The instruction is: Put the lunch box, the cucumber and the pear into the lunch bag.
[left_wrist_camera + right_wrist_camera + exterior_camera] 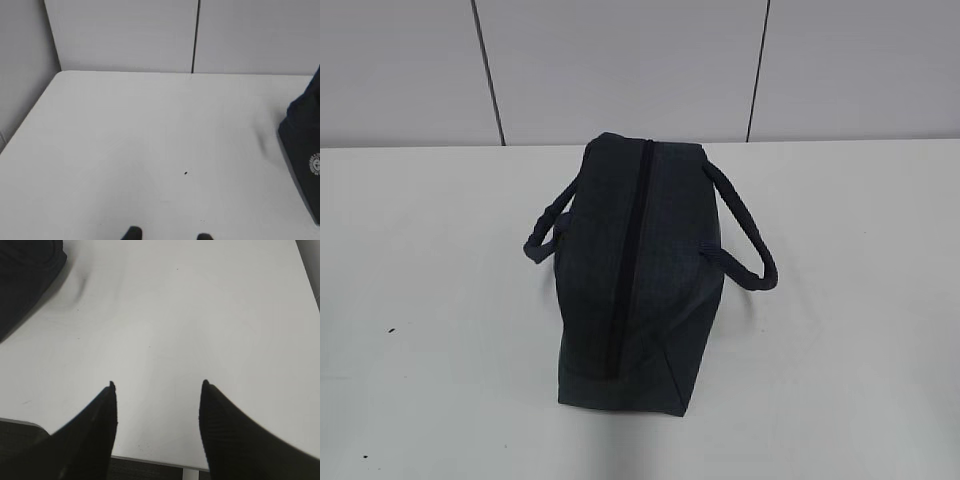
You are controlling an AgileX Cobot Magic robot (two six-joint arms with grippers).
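White table (pixel 430 300) fills the scene, backed by a pale grey panelled wall (pixel 620 60) with dark vertical seams. Near the middle of the table stands the lunch bag (pixel 635 280), a dark navy fabric bag seen end-on, its top zipper (pixel 630 250) running as a dark line along the upper face and appearing closed. One rolled handle (pixel 745 235) arches out to the right and the other (pixel 548 230) bulges to the left. In the left wrist view the bag's side shows at the right edge with a small round white logo (pixel 315 165), and a tiny dark speck (pixel 186 173) lies on the bare tabletop. The left gripper (pixel 166 235) shows only as two dark fingertips at the bottom edge, parted with nothing between them. The right gripper (pixel 157 390) hangs over the table's near edge, its two black fingers (pixel 90 440) spread apart and empty, with a corner of the bag at upper left. Lunch box, cucumber and pear are not visible in any view.
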